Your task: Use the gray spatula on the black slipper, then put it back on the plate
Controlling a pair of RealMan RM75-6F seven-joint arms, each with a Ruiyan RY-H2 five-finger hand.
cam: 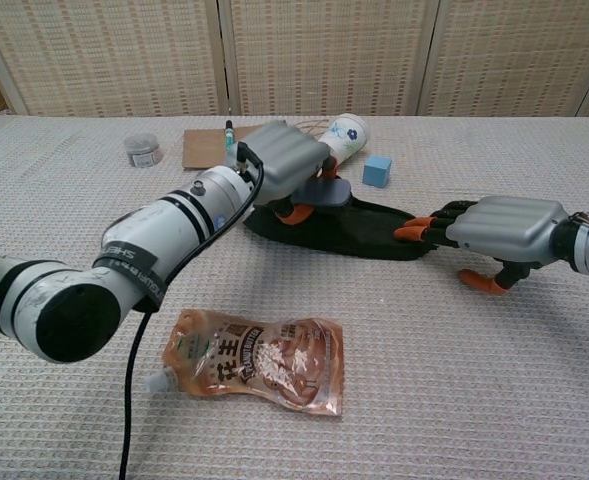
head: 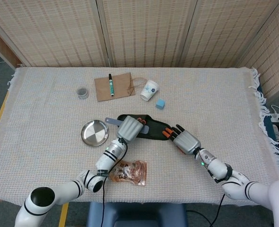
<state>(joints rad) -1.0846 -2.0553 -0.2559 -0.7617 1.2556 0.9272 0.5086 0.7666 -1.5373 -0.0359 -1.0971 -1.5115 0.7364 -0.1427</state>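
My left hand (head: 130, 128) grips the gray spatula (head: 112, 121) and holds it over the middle of the black slipper (head: 154, 131). The handle end sticks out to the left, towards the round metal plate (head: 94, 133). In the chest view the spatula's blade (cam: 326, 194) lies on the slipper (cam: 359, 228) just under my left hand (cam: 289, 165). The fingertips of my right hand (head: 184, 141) rest against the slipper's right end, fingers stretched out, holding nothing (cam: 494, 226). My left arm hides the plate in the chest view.
A snack pouch (head: 127, 171) lies near the front edge under my left forearm. At the back are a brown paper bag (head: 113, 86) with a marker on it, a tipped paper cup (head: 149, 90), a blue cube (head: 160, 104) and a small jar (head: 83, 92).
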